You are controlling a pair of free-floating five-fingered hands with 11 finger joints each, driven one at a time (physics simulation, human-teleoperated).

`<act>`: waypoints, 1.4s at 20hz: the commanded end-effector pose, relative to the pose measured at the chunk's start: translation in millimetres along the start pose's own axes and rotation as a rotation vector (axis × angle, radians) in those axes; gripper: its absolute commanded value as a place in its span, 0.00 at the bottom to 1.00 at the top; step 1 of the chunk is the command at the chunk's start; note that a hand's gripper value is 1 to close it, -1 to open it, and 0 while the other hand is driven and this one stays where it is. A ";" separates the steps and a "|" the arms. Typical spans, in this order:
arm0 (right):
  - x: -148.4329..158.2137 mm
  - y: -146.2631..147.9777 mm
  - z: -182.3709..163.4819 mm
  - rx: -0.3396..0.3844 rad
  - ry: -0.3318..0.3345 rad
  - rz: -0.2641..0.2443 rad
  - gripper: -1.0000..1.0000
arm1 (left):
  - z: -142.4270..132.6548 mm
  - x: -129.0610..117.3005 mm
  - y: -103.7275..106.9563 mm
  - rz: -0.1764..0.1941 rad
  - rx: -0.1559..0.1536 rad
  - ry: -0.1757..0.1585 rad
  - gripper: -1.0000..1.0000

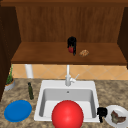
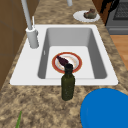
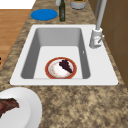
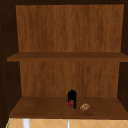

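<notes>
Left hand (image 1: 71,43) curled round small red item (image 1: 71,49) on cabinet shelf (image 1: 45,53), beside brown lump (image 1: 84,53). Right hand (image 1: 101,112) idle by white plate (image 1: 110,119), fingers' state unclear. Judged placing stage; release would need care against rolling.

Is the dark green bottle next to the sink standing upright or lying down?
Upright. The dark green bottle stands on its base on the counter, neck upward, beside the blue plate.

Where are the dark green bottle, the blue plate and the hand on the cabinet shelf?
dark green bottle (image 2: 67,85), left side view, on the middle of its body.
blue plate (image 1: 17,110), front view, on its centre.
left hand (image 1: 71,43), front view, on its back, above a small red thing.
</notes>
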 end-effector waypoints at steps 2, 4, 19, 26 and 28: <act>0.0 0.0 0.0 0.000 0.000 0.000 0.50 | 3.7 -34.5 -1.9 0.044 0.012 -0.005 0.00; 0.0 0.0 0.0 0.000 0.000 0.000 0.50 | 4.1 -33.4 -4.0 0.043 0.011 -0.012 0.00; 0.0 0.0 0.0 0.000 0.000 0.000 0.50 | 46.8 40.9 -2.0 -0.233 -0.016 0.007 1.00; 0.0 0.0 0.0 0.000 0.000 0.000 0.50 | 84.9 72.2 -2.9 -0.231 -0.010 0.016 1.00; 0.0 0.0 0.0 0.000 0.000 0.000 0.50 | 97.3 79.7 -11.6 -0.260 -0.013 0.014 1.00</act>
